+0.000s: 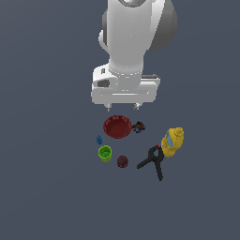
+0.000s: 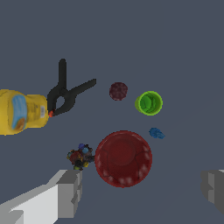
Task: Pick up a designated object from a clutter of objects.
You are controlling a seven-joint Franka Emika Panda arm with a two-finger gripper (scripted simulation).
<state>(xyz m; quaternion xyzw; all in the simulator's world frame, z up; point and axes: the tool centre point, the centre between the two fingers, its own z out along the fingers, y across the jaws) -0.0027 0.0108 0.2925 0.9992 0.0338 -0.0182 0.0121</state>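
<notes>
The tiny blue object lies on the grey floor just above the green cup and to the exterior view's left of the dark red bowl. In the wrist view the blue object lies between the green cup and the bowl. My gripper hangs open and empty above the bowl, well above the clutter. Its two fingers stand wide apart in the wrist view, with the bowl between them.
A dark red ball lies beside the cup. A black clamp and a yellow bottle lie at the exterior view's right. A tiny multicoloured piece sits next to the bowl.
</notes>
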